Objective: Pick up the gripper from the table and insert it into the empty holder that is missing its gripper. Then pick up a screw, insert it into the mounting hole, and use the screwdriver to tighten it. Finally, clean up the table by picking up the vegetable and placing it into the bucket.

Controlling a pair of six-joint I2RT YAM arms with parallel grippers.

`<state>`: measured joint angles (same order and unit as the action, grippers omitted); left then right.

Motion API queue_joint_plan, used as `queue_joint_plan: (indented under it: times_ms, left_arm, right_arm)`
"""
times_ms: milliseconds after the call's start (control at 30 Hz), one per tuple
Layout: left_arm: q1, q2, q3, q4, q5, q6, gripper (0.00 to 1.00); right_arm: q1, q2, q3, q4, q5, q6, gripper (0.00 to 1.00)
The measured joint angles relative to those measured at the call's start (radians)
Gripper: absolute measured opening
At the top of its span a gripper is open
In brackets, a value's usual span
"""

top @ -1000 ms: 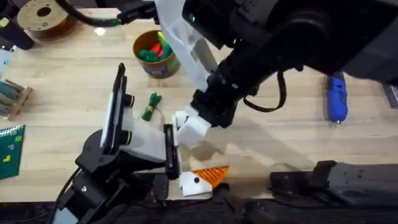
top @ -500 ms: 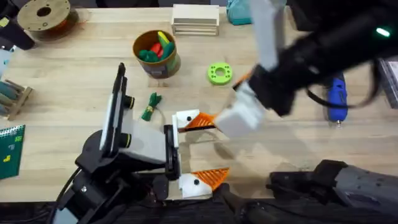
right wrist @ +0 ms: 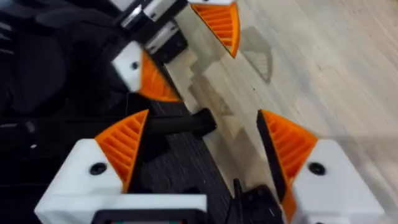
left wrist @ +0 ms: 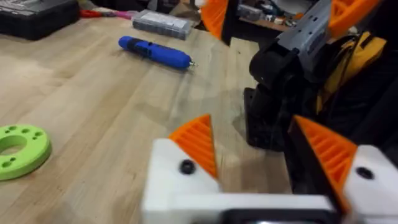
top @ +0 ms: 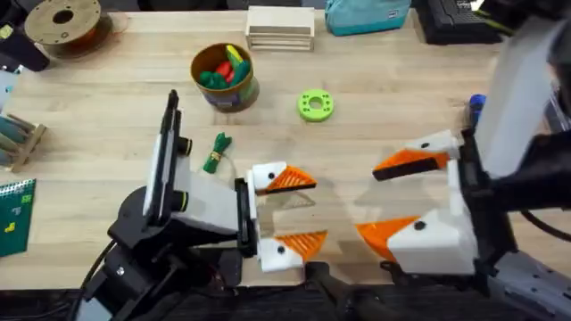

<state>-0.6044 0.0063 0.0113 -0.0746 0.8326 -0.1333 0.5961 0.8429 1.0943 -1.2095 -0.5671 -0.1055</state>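
The orange ribbed gripper (top: 293, 179) sits seated in the white holder (top: 261, 176), the farther finger mount of my left gripper (top: 299, 211). That gripper is open, with its nearer orange tip (top: 302, 242) a hand's width away. My right gripper (top: 382, 198) hangs open to the right of it, nothing between its orange tips. In the right wrist view my right gripper (right wrist: 202, 149) faces the left arm's tips. The blue screwdriver (left wrist: 155, 51) lies on the table (top: 107, 125), partly behind my right arm. The green vegetable (top: 217, 152) lies below the bucket (top: 223, 76). The screw is out of view.
A green ring disc (top: 315, 105) lies mid-table. Wooden blocks (top: 280, 27) and a teal bag (top: 366, 15) stand at the far edge. A filament spool (top: 61, 22) sits far left, a small wooden rack (top: 20, 138) at the left edge.
My right arm has drawn back to the right, away from the left arm's holder, leaving the orange gripper seated there. Its own fingers now stand open. The left arm has stayed put.
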Motion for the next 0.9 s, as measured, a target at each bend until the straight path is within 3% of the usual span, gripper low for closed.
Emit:
queue_joint_plan:
  times_ms: [133,200,300,600,700,900]
  left_arm:
    - [0.000,0.000,0.000,0.003,-0.055,-0.001,0.136]
    - [0.000,0.000,0.000,0.005,-0.085,0.003,0.013]
    - [0.000,0.000,0.000,0.008,-0.148,0.004,0.005]
    - [0.000,0.000,0.000,0.011,-0.198,0.004,0.004]
    - [0.000,0.000,0.000,0.012,-0.222,0.004,0.004]
    - [0.000,0.000,0.000,0.012,-0.228,0.004,0.004]
  right_arm:
    - [0.000,-0.010,0.000,0.002,-0.018,0.000,0.990]
    - [0.000,-0.010,-0.002,0.005,-0.026,0.000,0.990]
    - [0.000,-0.010,-0.004,0.005,-0.033,0.000,0.992]
    - [-0.008,0.015,-0.004,0.005,0.027,0.038,0.991]
    - [-0.061,0.118,-0.004,0.059,0.085,0.098,0.991]
    - [-0.154,0.211,-0.005,0.068,0.186,0.135,0.991]
